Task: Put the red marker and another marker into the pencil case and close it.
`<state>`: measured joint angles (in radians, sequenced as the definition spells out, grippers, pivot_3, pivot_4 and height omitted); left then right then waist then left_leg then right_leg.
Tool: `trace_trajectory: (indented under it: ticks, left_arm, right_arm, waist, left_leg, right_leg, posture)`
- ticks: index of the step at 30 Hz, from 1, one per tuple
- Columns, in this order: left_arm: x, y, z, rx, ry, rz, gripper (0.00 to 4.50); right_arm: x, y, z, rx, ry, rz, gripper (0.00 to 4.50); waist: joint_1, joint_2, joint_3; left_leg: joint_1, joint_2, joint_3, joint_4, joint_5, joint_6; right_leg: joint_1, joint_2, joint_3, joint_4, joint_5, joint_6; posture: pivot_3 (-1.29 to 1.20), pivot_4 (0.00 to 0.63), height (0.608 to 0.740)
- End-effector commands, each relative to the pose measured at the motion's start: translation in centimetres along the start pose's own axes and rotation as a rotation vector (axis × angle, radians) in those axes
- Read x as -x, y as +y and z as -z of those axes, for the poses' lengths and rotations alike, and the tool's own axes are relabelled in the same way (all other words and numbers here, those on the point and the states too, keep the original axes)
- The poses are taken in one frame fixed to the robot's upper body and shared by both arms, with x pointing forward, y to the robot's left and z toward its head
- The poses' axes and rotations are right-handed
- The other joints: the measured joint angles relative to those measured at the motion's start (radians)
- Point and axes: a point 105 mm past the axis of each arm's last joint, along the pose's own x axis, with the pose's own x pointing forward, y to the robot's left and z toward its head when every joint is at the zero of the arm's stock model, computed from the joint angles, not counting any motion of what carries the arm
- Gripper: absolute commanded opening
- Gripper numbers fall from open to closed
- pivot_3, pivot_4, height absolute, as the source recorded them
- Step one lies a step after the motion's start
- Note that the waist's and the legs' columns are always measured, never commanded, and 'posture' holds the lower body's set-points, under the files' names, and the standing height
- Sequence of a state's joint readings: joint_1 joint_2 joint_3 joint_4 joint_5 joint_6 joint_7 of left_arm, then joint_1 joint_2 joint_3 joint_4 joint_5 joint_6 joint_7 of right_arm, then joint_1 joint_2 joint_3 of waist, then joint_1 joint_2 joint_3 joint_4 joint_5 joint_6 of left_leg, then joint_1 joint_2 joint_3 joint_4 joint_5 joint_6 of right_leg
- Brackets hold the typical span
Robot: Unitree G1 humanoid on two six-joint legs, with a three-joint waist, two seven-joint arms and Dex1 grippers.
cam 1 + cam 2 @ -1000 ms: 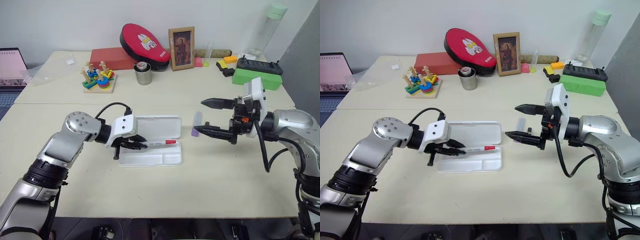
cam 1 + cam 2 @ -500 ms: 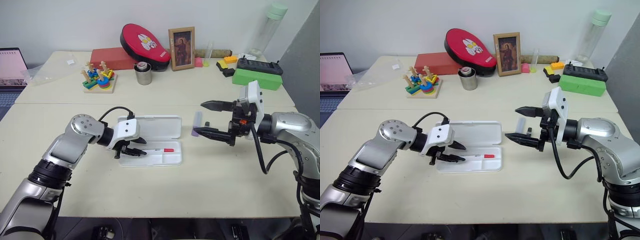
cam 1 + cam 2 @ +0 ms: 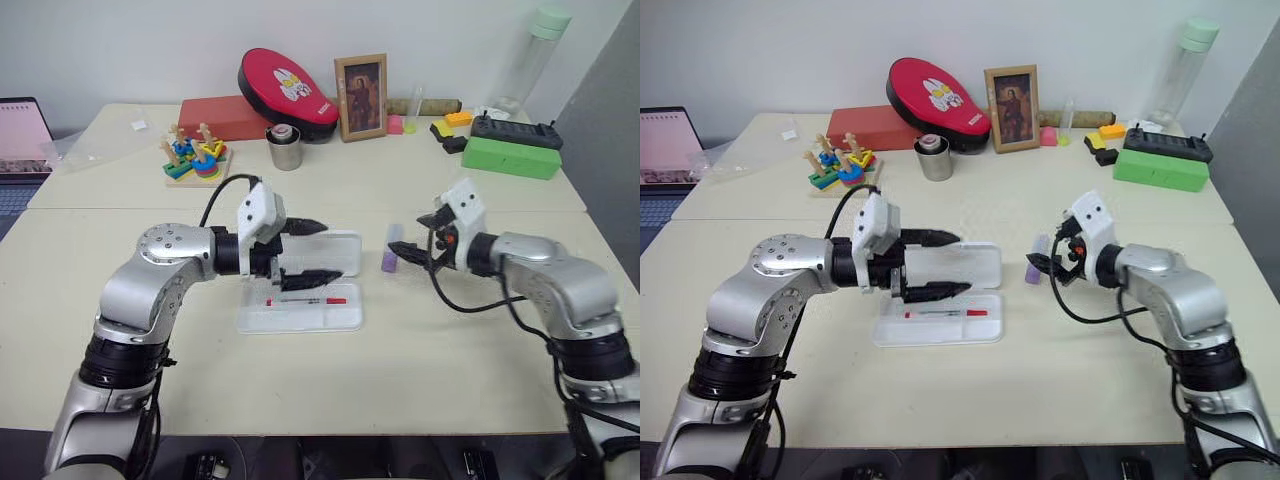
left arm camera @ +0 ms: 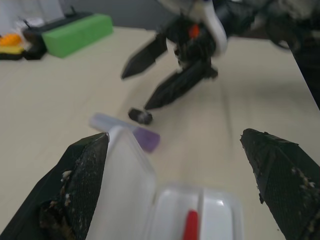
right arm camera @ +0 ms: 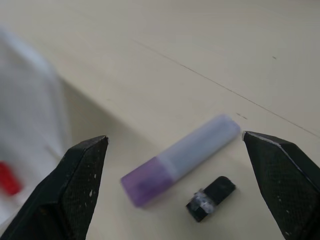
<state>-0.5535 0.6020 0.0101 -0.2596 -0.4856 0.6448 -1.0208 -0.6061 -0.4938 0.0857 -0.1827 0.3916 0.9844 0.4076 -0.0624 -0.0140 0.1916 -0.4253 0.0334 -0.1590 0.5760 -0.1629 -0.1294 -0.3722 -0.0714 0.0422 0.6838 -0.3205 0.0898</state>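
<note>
The pencil case (image 3: 335, 318) lies open at the table's middle, its lid (image 3: 345, 245) folded back. The red marker (image 3: 306, 300) lies loose in the tray. My left gripper (image 3: 332, 248) hangs open just above the case, with nothing between its fingers. The purple marker (image 3: 390, 255) rests on the table right of the case, with a tiny black block (image 5: 210, 197) beside it. My right gripper (image 3: 412, 238) is open and low over the purple marker (image 5: 180, 157), which lies between the spread fingers (image 5: 80, 185) without touching them.
Along the back of the table stand a wooden stacking toy (image 3: 198, 160), a metal cup (image 3: 285, 148), a red pouch (image 3: 288, 90), a framed picture (image 3: 362, 96), a green box (image 3: 512, 156) and a tall bottle (image 3: 530, 55).
My left gripper opened, let go of the red marker into the tray and rose above the case. My right gripper dropped forward and down to the purple marker.
</note>
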Motion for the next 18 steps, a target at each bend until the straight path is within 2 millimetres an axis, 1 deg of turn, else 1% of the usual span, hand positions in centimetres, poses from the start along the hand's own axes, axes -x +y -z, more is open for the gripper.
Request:
trace_trajectory:
  ticks: [1, 4, 9, 11, 15, 18]
  left_arm:
    - [0.8, 0.4, -2.1, -0.015, -0.078, -0.085, 4.47]
    - [1.4, 0.6, -2.4, -0.013, -0.094, -0.123, 4.47]
    - [1.8, 0.2, -2.6, 0.004, -0.106, -0.123, 4.47]
    - [1.8, 0.2, -2.6, -0.002, -0.098, -0.128, 4.47]
    - [1.6, 0.2, -2.9, -0.008, -0.106, -0.122, 4.47]
    - [1.4, 0.1, -3.0, -0.016, -0.108, -0.117, 4.47]
  right_arm:
    - [-0.5, 0.0, -1.4, -0.021, -0.03, 0.089, 4.5]
    - [-1.1, 0.7, -1.0, -0.044, -0.01, 0.113, 4.5]
    - [-2.0, 1.5, -0.1, -0.064, 0.032, 0.14, 4.5]
    - [-2.2, 1.6, 0.3, -0.059, 0.05, 0.155, 4.5]
    - [-2.9, 2.6, 1.0, -0.054, 0.084, 0.152, 4.5]
    - [-3.4, 2.8, 1.6, -0.031, 0.115, 0.161, 4.5]
  waist:
    - [0.001, 0.0, 0.0]
    - [0.001, 0.0, 0.0]
    - [0.002, 0.0, 0.0]
    - [0.002, 0.0, 0.0]
    - [0.002, 0.0, 0.0]
    - [0.001, 0.0, 0.0]
  left_leg:
    - [0.0, 0.0, 0.0, 0.0, 0.0, 0.0]
    - [0.0, 0.0, 0.0, 0.0, 0.0, 0.0]
    - [0.0, 0.0, 0.0, 0.0, 0.0, 0.0]
    - [0.0, 0.0, 0.0, 0.0, 0.0, 0.0]
    - [0.0, 0.0, 0.0, 0.0, 0.0, 0.0]
    - [0.0, 0.0, 0.0, 0.0, 0.0, 0.0]
  right_leg:
    - [0.0, 0.0, 0.0, 0.0, 0.0, 0.0]
    - [0.0, 0.0, 0.0, 0.0, 0.0, 0.0]
    - [0.0, 0.0, 0.0, 0.0, 0.0, 0.0]
    - [0.0, 0.0, 0.0, 0.0, 0.0, 0.0]
    - [0.0, 0.0, 0.0, 0.001, 0.0, 0.0]
    - [0.0, 0.0, 0.0, 0.001, 0.0, 0.0]
  posture:
    - [0.0, 0.15, 0.74]
    - [0.0, 0.15, 0.74]
    - [0.0, 0.15, 0.74]
    - [0.0, 0.15, 0.74]
    - [0.0, 0.15, 0.74]
    - [0.0, 0.15, 0.74]
